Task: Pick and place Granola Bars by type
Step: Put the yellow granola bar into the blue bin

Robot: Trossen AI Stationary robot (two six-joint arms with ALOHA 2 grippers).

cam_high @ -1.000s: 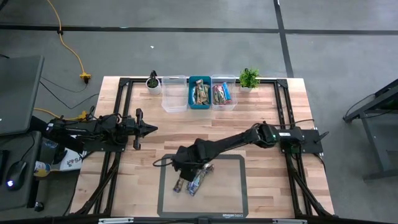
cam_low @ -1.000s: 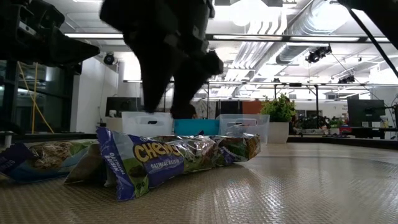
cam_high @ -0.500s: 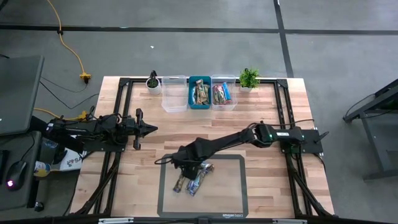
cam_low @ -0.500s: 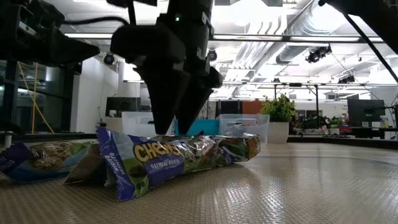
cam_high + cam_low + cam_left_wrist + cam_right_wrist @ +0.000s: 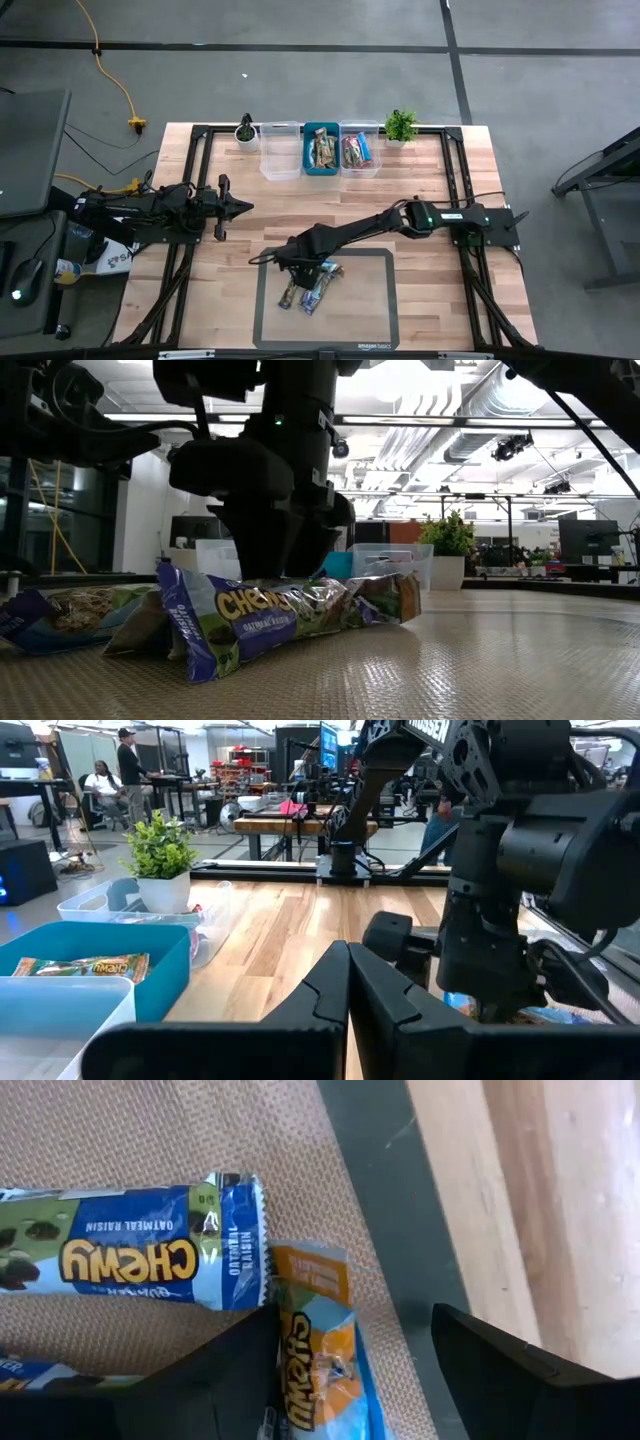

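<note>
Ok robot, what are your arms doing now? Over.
Right gripper open, jaws straddling the orange bar on the mat. Left gripper shut, waiting aside. Blue bar touching it.

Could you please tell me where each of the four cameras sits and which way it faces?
High view: overhead, straight down on the table; both arms show.
Low view: at mat height, level toward the bins; the right gripper drops behind the blue bar.
Left wrist view: on the parked left arm, over its shut left gripper toward the right arm.
Right wrist view: down between open jaws onto the orange bar.
Low and right wrist views share the blue bar.
</note>
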